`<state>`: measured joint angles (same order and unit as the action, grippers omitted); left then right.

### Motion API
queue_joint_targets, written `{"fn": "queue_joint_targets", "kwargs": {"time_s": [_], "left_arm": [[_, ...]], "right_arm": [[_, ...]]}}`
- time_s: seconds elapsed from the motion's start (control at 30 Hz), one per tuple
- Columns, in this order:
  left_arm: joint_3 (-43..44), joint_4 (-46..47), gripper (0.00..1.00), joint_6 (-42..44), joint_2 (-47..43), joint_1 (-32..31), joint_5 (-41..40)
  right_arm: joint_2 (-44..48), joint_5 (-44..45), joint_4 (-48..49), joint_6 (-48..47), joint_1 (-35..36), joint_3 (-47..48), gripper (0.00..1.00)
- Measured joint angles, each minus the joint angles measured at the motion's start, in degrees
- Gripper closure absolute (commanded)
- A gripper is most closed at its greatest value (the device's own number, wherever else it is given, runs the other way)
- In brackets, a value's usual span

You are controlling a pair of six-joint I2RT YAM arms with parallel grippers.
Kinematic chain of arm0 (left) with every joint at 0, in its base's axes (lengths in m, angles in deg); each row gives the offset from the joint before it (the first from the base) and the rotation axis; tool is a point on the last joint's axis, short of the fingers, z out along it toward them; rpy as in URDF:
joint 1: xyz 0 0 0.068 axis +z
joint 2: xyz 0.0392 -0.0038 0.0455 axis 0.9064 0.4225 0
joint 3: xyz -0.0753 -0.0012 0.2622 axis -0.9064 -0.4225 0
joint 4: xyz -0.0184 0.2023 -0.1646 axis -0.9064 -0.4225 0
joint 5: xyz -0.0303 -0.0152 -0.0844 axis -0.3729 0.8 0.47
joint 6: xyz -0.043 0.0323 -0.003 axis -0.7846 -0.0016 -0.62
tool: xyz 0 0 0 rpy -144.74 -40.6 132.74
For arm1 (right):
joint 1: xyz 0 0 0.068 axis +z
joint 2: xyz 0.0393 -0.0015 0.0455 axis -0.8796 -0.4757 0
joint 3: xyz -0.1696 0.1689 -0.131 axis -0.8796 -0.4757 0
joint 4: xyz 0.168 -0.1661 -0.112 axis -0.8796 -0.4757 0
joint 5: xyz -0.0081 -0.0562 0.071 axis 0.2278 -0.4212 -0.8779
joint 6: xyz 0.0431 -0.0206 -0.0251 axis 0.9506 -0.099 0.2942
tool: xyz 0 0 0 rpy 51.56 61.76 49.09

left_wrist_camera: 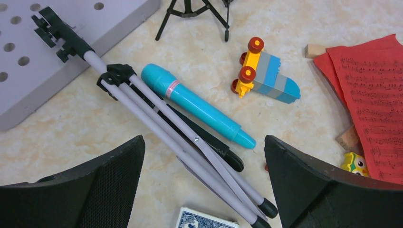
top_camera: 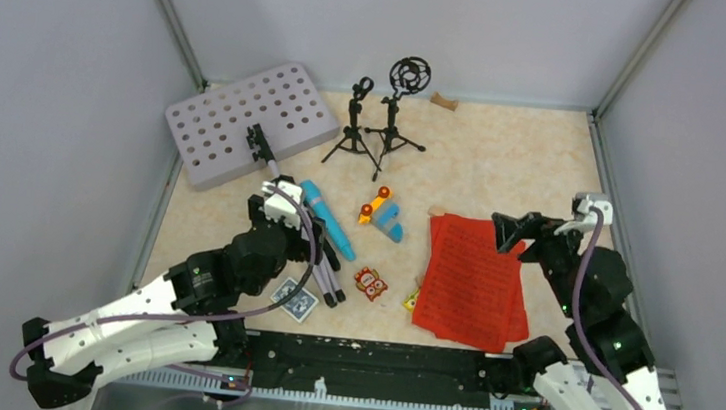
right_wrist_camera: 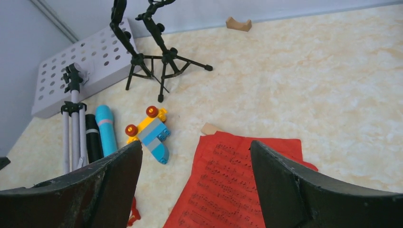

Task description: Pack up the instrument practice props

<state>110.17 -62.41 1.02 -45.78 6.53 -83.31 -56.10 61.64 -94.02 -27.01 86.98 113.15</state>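
The grey hole-punched music stand [top_camera: 247,119] lies flat at the back left, its folded silver legs [left_wrist_camera: 190,142] running toward me. A blue microphone [left_wrist_camera: 197,107] and a dark microphone [left_wrist_camera: 223,152] lie alongside the legs. Two black mic tripods [top_camera: 354,129] [top_camera: 394,118] stand upright at the back. Red music sheets [top_camera: 472,281] lie in a stack front right. My left gripper [left_wrist_camera: 203,138] hangs open above the stand legs, holding nothing. My right gripper [right_wrist_camera: 195,142] hovers open over the far end of the red sheets [right_wrist_camera: 228,190], also holding nothing.
Colourful toy blocks [top_camera: 383,214] sit mid-table. A small owl toy [top_camera: 370,283] lies nearer me. A blue-patterned card deck [top_camera: 294,301] rests by the leg tips. A wooden block [top_camera: 443,101] lies at the back wall. Grey walls enclose three sides.
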Motion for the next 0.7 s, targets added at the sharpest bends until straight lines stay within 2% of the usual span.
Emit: {"fn": "queue_joint_targets", "kwargs": {"time_s": [0.13, 0.3, 0.57, 0.7], "left_arm": [[-0.04, 0.74, 0.01, 2.51, -1.46, -0.02, -0.98], [0.42, -1.38, 0.01, 4.61, -3.76, -0.02, -1.68], [0.15, -2.29, 0.01, 6.93, -14.53, -0.02, -4.28], [-0.02, -2.25, 0.01, 7.41, -15.04, -0.02, -4.90]], "right_arm": [[7.21, 0.50, 0.26, -2.08, 0.00, -4.48, 0.18], [10.03, 0.52, -1.14, -4.96, 0.00, -6.56, 0.19], [12.76, -4.13, -0.81, -9.22, 0.00, -9.25, 0.21], [13.03, -6.08, -1.05, -10.12, 0.00, -10.03, 0.22]]}}
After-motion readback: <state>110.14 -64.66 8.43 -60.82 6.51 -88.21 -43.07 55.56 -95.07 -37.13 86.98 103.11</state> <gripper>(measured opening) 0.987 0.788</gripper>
